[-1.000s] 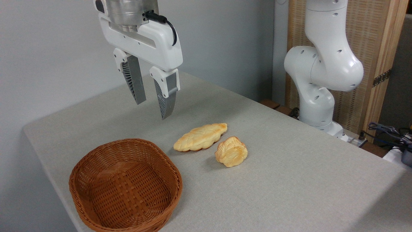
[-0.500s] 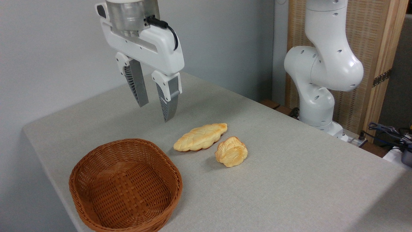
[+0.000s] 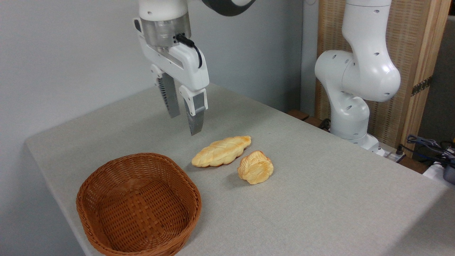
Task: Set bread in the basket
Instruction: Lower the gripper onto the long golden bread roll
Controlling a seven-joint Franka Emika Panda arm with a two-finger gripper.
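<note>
The bread (image 3: 221,151), a long golden braided loaf, lies flat on the grey table near its middle. The brown wicker basket (image 3: 138,204) stands at the front left with nothing in it. My gripper (image 3: 185,125) hangs in the air above and to the left of the bread, apart from it. Its two ribbed fingers (image 3: 195,115) point down, open, with nothing between them.
A small round ridged bun (image 3: 255,167) lies just right of the bread, nearly touching it. The arm's white base (image 3: 350,106) stands at the back right, with cables (image 3: 426,145) beyond. The table's left edge (image 3: 49,185) runs close by the basket.
My gripper has moved to the right and a little down, closer to the bread, and has turned so its fingers look closer together. Bread, bun and basket lie as before.
</note>
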